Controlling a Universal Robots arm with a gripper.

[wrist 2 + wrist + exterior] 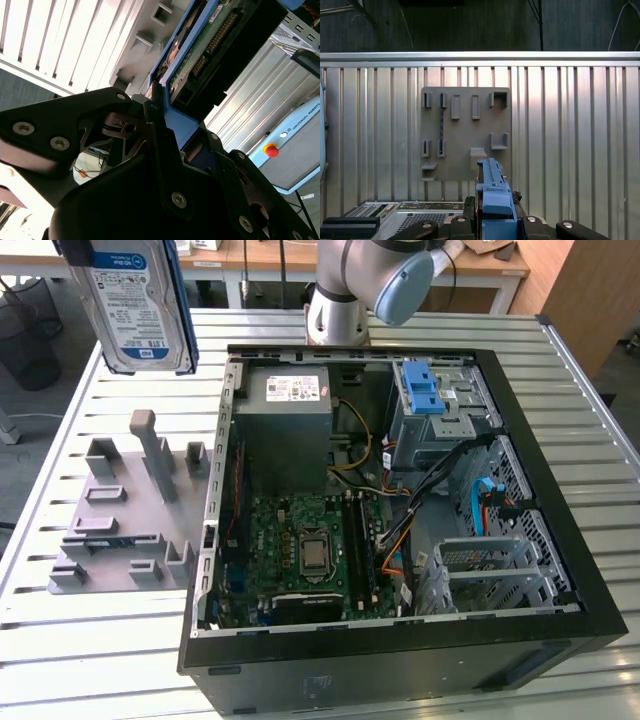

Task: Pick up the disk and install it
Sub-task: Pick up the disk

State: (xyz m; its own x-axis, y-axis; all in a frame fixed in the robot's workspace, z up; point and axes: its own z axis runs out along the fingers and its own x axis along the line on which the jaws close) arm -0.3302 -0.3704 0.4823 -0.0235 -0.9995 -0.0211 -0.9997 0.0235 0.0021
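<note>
The gripper [494, 202] is pinching the disk [135, 300] by its blue frame [177, 127], holding it upright above the grey rack [120, 520], a sensible hold for something probably stiff, weighty and shock-sensitive.

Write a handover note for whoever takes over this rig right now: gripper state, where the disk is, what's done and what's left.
Gripper: shut on the disk, clamped on its blue frame.
Disk: held upright in the air above the grey holder plate, to the exterior view's left of the open computer case.
Done: the disk is picked up and is clear of the holder plate.
Left: installing it. The disk is not in the case yet.
</note>
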